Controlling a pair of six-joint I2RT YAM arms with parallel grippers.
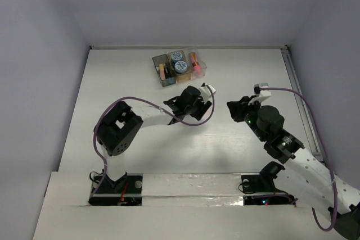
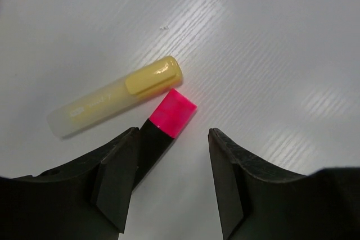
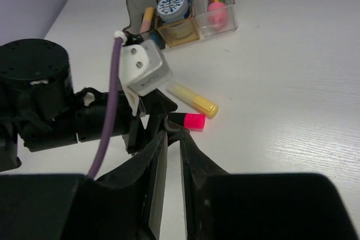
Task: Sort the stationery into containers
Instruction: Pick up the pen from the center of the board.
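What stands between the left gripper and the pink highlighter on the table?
Nothing visible does. The open left gripper hangs over the pink highlighter; the yellow highlighter lies close beside its cap, outside the jaws.

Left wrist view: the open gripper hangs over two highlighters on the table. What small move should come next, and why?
Probably shift the left gripper sideways to centre it on the pink-capped highlighter. The pen's black body lies at one side of the open jaws, not mid-gap, and the yellow highlighter lies close beside it.
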